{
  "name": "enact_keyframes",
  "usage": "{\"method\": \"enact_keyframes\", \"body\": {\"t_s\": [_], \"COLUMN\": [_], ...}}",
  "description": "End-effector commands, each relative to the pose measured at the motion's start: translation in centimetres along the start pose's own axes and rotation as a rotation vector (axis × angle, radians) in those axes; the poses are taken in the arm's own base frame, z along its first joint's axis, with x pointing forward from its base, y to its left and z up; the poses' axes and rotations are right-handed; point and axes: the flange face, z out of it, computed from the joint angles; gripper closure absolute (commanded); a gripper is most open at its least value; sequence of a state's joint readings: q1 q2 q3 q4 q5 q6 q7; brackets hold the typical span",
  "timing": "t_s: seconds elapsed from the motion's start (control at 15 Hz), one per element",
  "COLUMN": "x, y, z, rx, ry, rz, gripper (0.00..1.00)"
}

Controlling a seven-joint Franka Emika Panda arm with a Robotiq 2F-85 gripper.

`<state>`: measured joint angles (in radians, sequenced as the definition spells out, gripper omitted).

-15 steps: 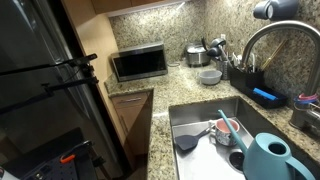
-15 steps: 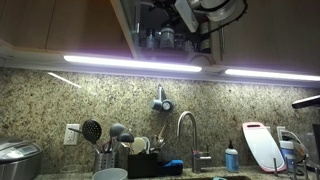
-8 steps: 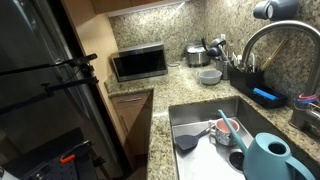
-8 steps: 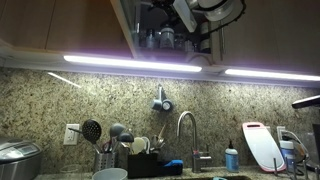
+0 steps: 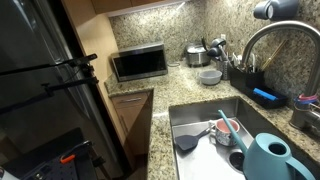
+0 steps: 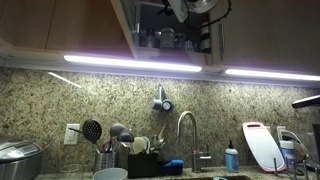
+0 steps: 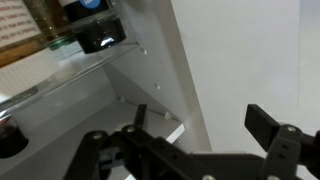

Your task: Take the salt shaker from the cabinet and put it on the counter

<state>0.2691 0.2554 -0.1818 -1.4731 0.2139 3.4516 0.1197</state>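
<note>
The cabinet stands open above the light strip, with several small jars on its lower shelf. Which of them is the salt shaker I cannot tell. My gripper is up inside the cabinet opening, above and to the right of the jars. In the wrist view the gripper is open and holds nothing, facing the white cabinet wall. A glass shelf with containers lies at the upper left. The granite counter runs below, around the sink.
On the counter are a microwave, a rice cooker, a white bowl and a utensil holder. The steel sink holds dishes and a teal watering can. A faucet rises under the cabinet.
In the exterior view that shows the cabinet, the gripper has moved up and slightly left, deeper into the cabinet. Its jaws stay open.
</note>
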Motion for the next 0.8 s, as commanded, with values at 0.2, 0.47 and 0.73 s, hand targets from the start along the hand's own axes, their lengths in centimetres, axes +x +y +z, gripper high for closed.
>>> {"method": "enact_keyframes", "body": {"t_s": [0.2, 0.47, 0.73], "x": [-4.2, -6.5, -7.2], "y": [2.6, 2.7, 2.2], "z": [3.1, 3.6, 3.7], "rx": [-0.083, -0.103, -0.109], "ry": [-0.004, -0.036, -0.037], "rz": [-0.022, -0.062, -0.088], "gripper": [0.0, 0.0, 0.0]}}
